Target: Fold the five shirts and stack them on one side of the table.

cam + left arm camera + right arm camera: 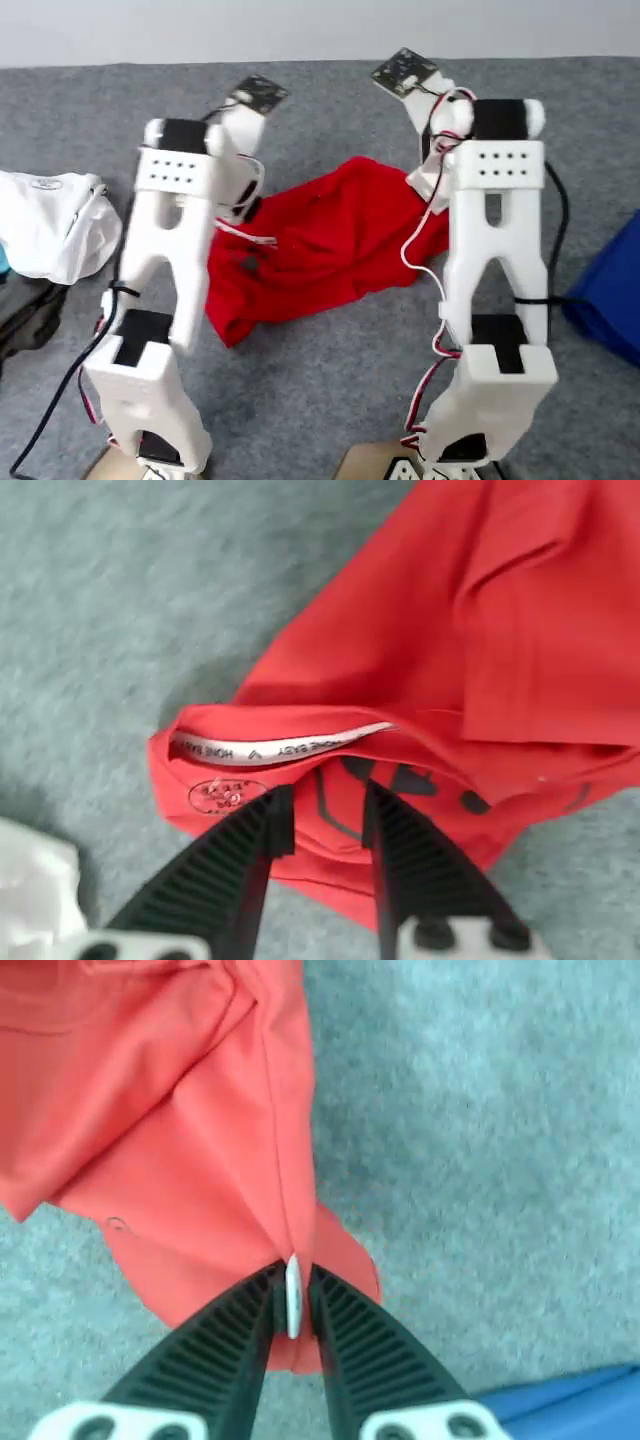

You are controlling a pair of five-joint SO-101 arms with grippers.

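My right hand (pixel 292 1275) was clamped shut on the red shirt (pixel 180 1110). Its jaws pinched a seam at the cloth's edge, and a small white tag (pixel 292 1300) stood between them. My left hand (pixel 320 805) had its jaws parted with a narrow gap, the tips just at the shirt below the collar (pixel 280 745). Red cloth and a dark print showed through the gap. My left wrist camera caught the neck label inside that collar, a detail the overhead camera did not give.

From above, the red shirt (pixel 330 250) lay crumpled on the grey bench (pixel 330 390), between my left arm (pixel 165 250) and my right arm (pixel 495 250). One end reached under each arm.

Farther out, a white shirt (pixel 50 225) lay bunched at the bench's edge on my left side, well apart from the red one. On my right a blue garment (pixel 610 290) sat at the edge. My right wrist camera caught a corner of it (pixel 560 1405) near the pinched seam, with bare grey bench between them.
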